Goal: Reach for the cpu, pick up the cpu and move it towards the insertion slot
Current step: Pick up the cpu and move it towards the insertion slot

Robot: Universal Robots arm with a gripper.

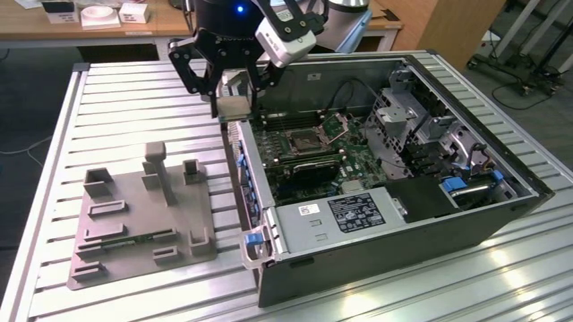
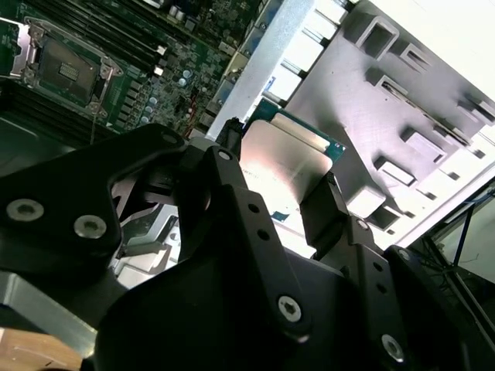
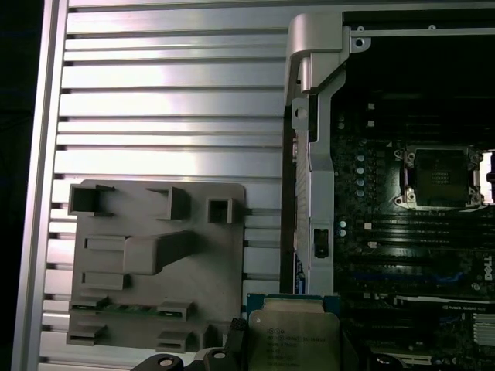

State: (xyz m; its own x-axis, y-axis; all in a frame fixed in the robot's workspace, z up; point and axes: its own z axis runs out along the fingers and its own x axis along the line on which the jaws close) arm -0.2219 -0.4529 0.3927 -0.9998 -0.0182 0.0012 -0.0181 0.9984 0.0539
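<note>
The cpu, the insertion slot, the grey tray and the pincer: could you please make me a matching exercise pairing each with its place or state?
Things:
1. cpu
2. insertion slot
3. grey tray
4. pincer

Places or states:
A. lying on the slatted table beside the computer case
B. on the green board inside the open case
C. held between two black fingers
D. shut on the chip, above the case's edge

Pairs: 1-C, 2-B, 3-A, 4-D

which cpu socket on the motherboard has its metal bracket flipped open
The insertion slot toward the exterior view's right: its hinged bracket stands raised. The socket itself, beside it, lies flat with a dark centre.
</note>
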